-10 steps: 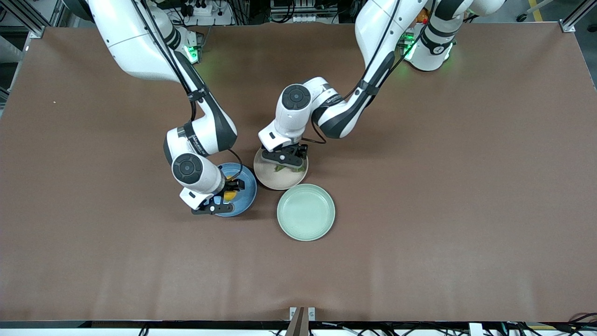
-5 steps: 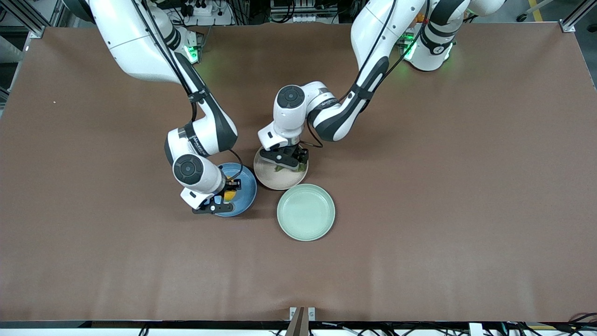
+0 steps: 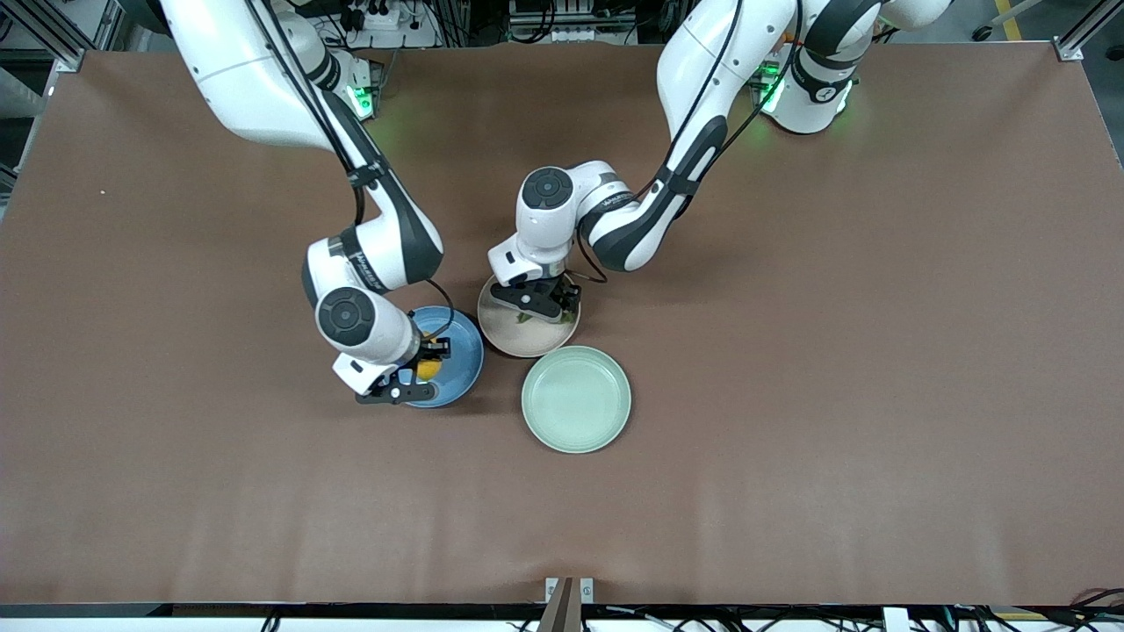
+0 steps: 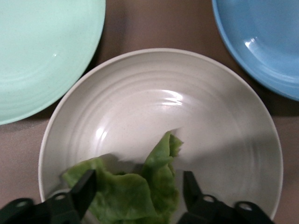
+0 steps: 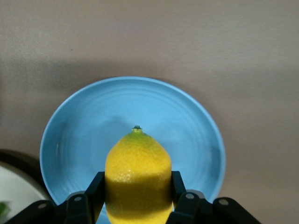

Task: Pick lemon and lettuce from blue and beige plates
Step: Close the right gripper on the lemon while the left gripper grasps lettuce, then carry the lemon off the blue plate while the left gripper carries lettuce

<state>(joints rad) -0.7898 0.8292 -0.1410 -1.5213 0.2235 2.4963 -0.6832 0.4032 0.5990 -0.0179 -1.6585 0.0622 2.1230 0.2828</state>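
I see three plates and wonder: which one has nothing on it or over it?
The pale green plate, nearest the front camera. The right gripper holds a lemon over the blue plate; lettuce lies on the beige plate.

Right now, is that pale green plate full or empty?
Empty. The pale green plate shows only its bare glazed surface; the lemon and lettuce are over the other plates.

The right hand is rising over the blue plate, carrying the lemon clamped between its fingers; the lemon is now hanging clear above the plate's floor. The right wrist is shifting slightly toward the right arm's end of the worktop. The left arm's elbow is moving slightly away from its base, while the left hand is settling around the lettuce.
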